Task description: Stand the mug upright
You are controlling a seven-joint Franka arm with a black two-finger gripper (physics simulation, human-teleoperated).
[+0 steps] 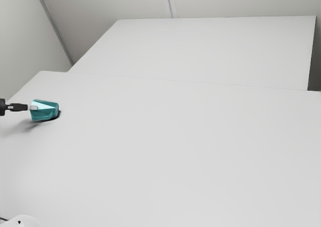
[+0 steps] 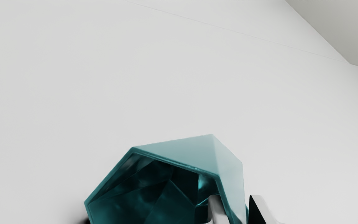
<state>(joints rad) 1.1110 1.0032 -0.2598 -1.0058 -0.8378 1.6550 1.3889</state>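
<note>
Mug point(image 1: 47, 111): on its side, mouth toward gripper point(image 1: 33, 107)
Jaws: pinching mug wall, 1 finger inside, 1 outside
Table point(image 1: 175, 147): white, beneath mug

Exterior view: I look down across the table point(image 1: 175, 147) from afar; wrist view: close, facing the mug point(image 2: 182, 152) both share.

The table point(image 1: 175, 152) is plain white and smooth, a thin seam point(image 1: 150, 78) crossing its top. Toward the exterior view's left is the mug point(image 1: 46, 112) — on its side, a dark shadow point(image 1: 58, 116) against it — though how much of it touches isn't clear.
</note>
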